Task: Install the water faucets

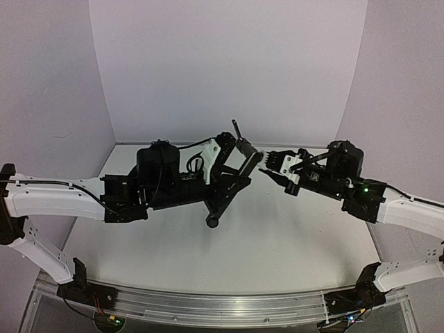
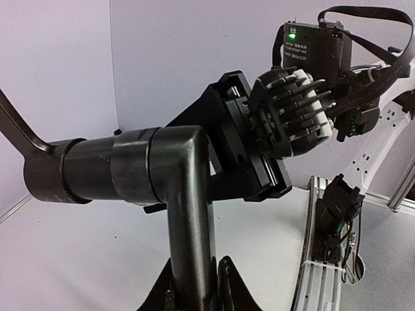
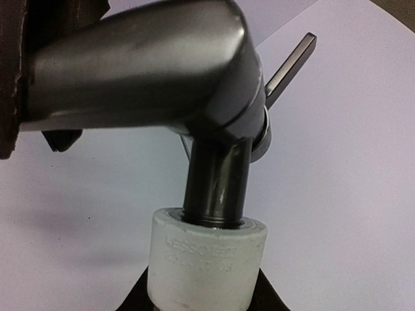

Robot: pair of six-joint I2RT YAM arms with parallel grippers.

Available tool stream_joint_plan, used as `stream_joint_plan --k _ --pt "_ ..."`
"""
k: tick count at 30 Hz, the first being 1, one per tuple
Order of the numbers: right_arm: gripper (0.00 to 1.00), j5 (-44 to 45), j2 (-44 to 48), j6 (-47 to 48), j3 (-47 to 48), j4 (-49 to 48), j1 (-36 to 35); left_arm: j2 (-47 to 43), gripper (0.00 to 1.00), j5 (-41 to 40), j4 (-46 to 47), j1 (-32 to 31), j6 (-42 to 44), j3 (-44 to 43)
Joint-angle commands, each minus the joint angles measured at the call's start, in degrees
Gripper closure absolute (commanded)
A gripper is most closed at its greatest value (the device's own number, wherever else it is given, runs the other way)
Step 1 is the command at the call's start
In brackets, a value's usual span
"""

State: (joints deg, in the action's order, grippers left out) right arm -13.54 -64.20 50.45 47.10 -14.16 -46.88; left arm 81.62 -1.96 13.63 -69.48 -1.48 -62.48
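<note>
white fitting [image 3: 207,259] sits between right jaws, capping black pipe [image 3: 217,178].

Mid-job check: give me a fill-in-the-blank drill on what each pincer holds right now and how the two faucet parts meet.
1. The left pincer is shut on the black pipe, which is bent like the letter ____.
2. The right pincer grips a stubby fitting coloured ____.
3. The pipe's short bent end goes ____ the fitting's open top.

Missing words: L; white; into.
</note>
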Motion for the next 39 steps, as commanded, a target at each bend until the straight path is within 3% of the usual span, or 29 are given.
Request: stream_joint_plan --k 1,6,18,22,30,34,39 --pt "0.34 -8.5 0.6 -5.9 2.2 -0.7 -4.6 -1.1 1.00 -10.0 2.6 2.2 5.4 -0.3" --pt "0.14 -4.3 3.1 -5.8 1.9 2.2 -4.5 -3.7 1.00 -15.7 -4.4 2.8 7.3 1.1" --pt "0.02 1.6 8.2 -6.6 0.5 9.2 -4.5 -2.8 1.00 -28.6 -16.2 3.4 15.6 1.3" --pt "0.02 2.6 7.9 -9.3 1.8 12.7 -4.5 -5.4 1.00 -16.1 -16.7 8.2 5.5 2.3" --pt "0.02 0.5 6.1 -18.5 6.4 23.7 -1.9 -9.0 1.00 8.0 -5.2 19.0 -15.2 8.5" --pt "0.02 -1.0 3.7 -21.6 9.3 27.6 1.9 -7.8 1.00 22.4 6.4 26.4 -28.4 13.0" --pt "0.02 -3.2 -3.0 -24.3 17.5 37.8 9.4 -4.3 1.00 31.2 17.9 31.4 -38.3 14.9"
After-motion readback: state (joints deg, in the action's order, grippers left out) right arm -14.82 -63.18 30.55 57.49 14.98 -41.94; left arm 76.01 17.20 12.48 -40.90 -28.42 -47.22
